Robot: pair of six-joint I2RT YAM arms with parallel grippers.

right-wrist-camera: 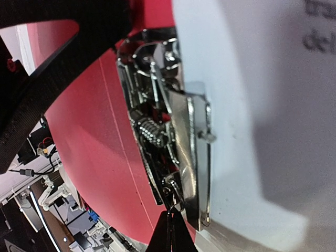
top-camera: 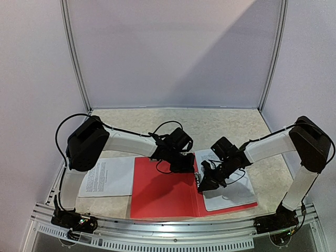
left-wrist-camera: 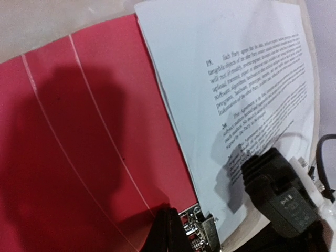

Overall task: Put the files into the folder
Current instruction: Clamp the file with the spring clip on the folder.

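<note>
Folder [top-camera: 163, 194] open near-centre on surface [top-camera: 220, 123]. Files [top-camera: 236, 193] on its right half, edge under clip [right-wrist-camera: 181, 139]. Another sheet [top-camera: 107, 177] lies left of it. Left gripper [top-camera: 184, 166], right gripper [top-camera: 204, 184]: jaws closed, empty, seemingly working the clip to pin pages.

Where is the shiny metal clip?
In the right wrist view, the shiny metal clip is in the middle, inside the open red plastic folder: red cover on its left, white printed paper sheet on its right, the right fingers just below.
</note>
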